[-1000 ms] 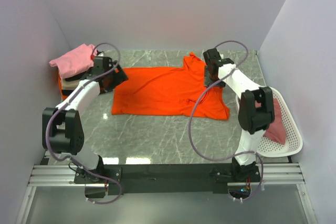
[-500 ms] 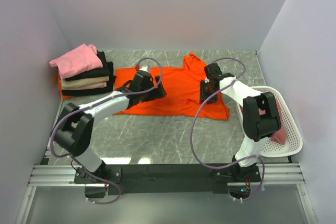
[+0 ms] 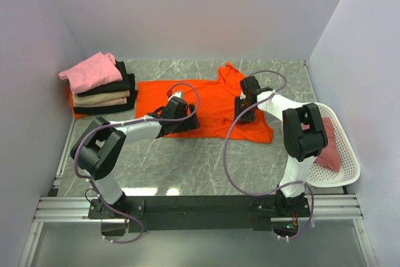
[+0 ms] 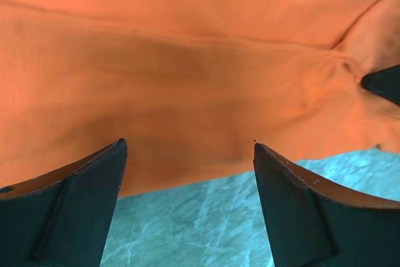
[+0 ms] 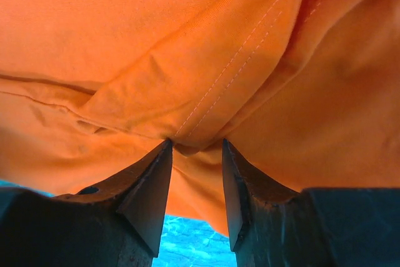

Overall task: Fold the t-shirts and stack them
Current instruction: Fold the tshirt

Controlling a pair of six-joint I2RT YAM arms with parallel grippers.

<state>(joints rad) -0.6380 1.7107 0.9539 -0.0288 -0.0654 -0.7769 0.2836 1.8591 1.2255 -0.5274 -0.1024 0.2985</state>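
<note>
The orange t-shirt [image 3: 206, 101] lies spread out flat on the bench [image 3: 187, 161], in the middle and toward the back wall, with one sleeve poking up at the far side. The right claw [image 3: 242, 107] sits on the right part of the shirt. In its own camera the right claw [image 5: 195, 145] is partly open and closing, and a small fold of the orange t-shirt [image 5: 187, 48] is between the two tips. The left claw [image 3: 187, 120] is down low at the near edge of the shirt. In its own camera the left claw [image 4: 187, 148] is wide open and holds nothing, with the hem of the orange t-shirt [image 4: 187, 73] and a strip of bench [image 4: 187, 229] showing between the fingers. At the back left is a neat pile of folded shirts: a pink shirt [image 3: 90, 72] on top, a black shirt [image 3: 123, 82] under it, then a beige shirt [image 3: 103, 99], with more dark cloth at the bottom. On the right, at the edge of the bench, is a white basket [image 3: 349, 170] with a rose-red shirt [image 3: 328, 151] in it. The bench is smooth and shiny, grey-green like marble with thin pale lines. Plain pale walls [image 3: 187, 10] stand on three sides. A metal rail [image 3: 200, 207] runs along the near edge, where the arms are bolted on. Purple cables [image 3: 228, 148] loop from the arms.
</note>
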